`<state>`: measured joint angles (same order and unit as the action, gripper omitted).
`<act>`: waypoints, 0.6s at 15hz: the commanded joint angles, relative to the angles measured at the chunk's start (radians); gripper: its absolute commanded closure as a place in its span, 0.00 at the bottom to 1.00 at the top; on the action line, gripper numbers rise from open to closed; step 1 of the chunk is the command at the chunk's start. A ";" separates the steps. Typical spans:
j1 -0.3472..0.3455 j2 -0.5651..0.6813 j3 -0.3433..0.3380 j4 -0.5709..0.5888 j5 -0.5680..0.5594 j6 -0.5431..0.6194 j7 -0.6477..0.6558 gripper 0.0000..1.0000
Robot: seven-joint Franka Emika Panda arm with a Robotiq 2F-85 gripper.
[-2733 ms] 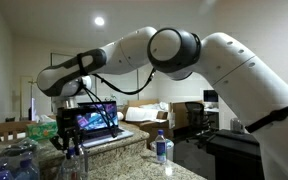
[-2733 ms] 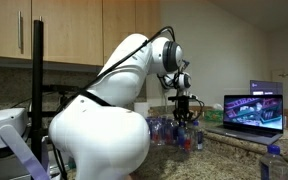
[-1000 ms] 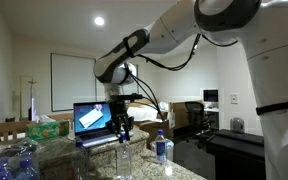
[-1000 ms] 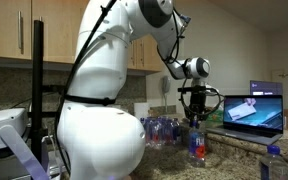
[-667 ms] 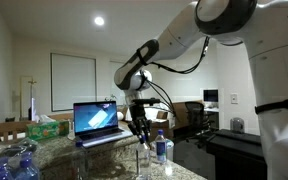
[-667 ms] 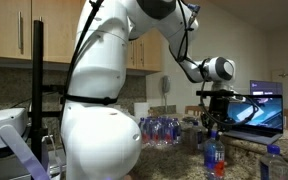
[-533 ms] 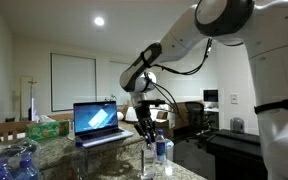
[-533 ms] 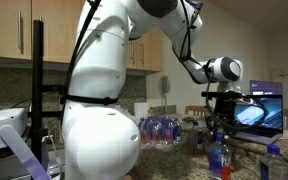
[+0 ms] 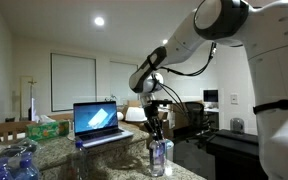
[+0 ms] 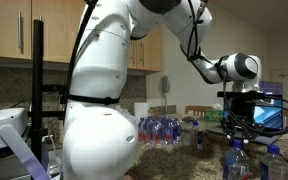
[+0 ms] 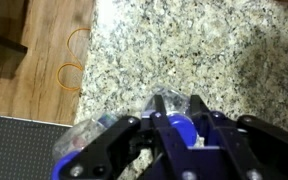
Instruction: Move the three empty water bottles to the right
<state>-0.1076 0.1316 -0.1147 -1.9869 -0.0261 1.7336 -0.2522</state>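
The end effector (image 11: 179, 125) is clamped nearly shut on the blue cap of a clear water bottle (image 9: 159, 158), which hangs upright from it at the table (image 9: 104, 163) edge, off to one side of the open laptop (image 9: 96, 120). Whether its base touches the table cannot be told. In an exterior view a second bottle (image 10: 275, 163) stands near it.

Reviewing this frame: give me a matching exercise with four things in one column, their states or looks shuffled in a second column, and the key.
Things:
1. gripper
2. laptop
3. countertop
4. held water bottle

States:
a. open, screen lit
b. speckled granite
c. shut around a blue cap
d. clear plastic, upright

Pairs: 1-c, 2-a, 3-b, 4-d
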 commanded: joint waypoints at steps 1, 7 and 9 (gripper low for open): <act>0.006 0.054 0.024 0.081 -0.008 0.009 -0.027 0.87; 0.003 0.172 0.048 0.244 0.004 -0.041 -0.016 0.87; 0.004 0.194 0.054 0.269 0.003 -0.034 -0.013 0.87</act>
<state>-0.0980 0.2814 -0.0703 -1.7787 -0.0260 1.7228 -0.2523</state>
